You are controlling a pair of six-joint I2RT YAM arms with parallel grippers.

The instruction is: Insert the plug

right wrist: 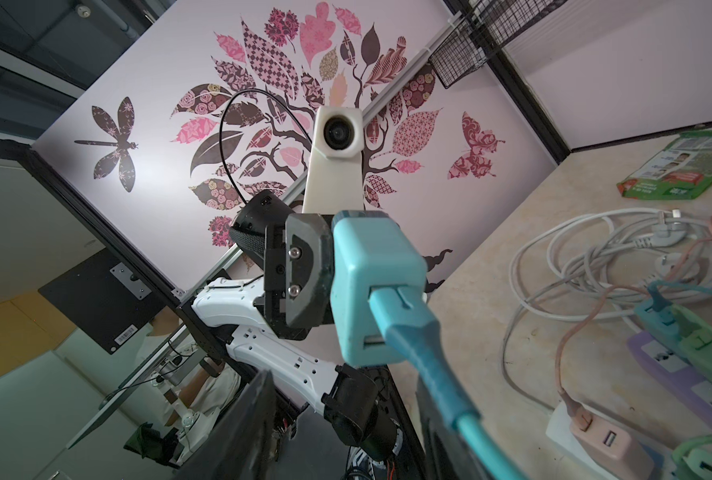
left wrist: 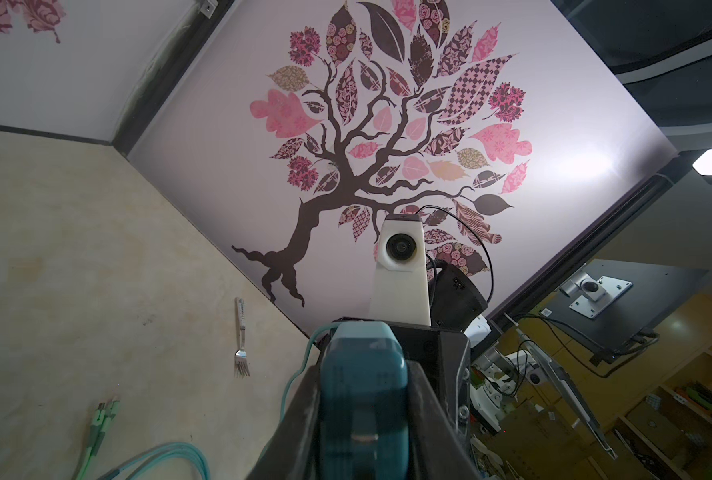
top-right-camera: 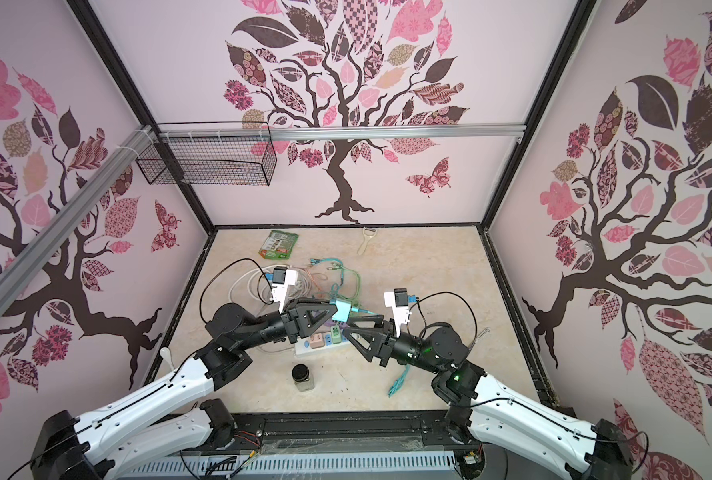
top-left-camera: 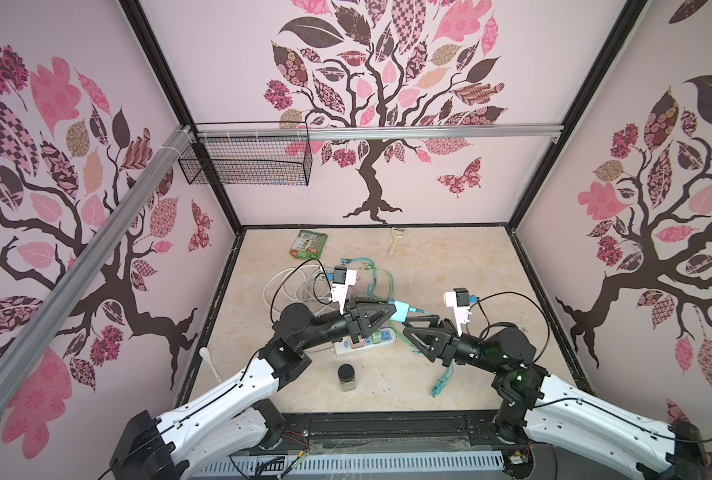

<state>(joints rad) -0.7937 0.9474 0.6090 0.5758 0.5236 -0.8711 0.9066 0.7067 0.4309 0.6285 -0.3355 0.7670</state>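
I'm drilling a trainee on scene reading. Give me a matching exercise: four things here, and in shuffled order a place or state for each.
Things:
1 teal charger block
2 black-lidded jar
3 peeler
4 pink adapter

States:
A plugged into the white power strip
B lying near the back wall
C gripped by the left claw
D standing upright on the table

Pairs: 1-C, 2-D, 3-B, 4-A

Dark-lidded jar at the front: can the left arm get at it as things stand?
Probably not yet: the left gripper is shut on the teal charger. Otherwise the way to the jar looks free.
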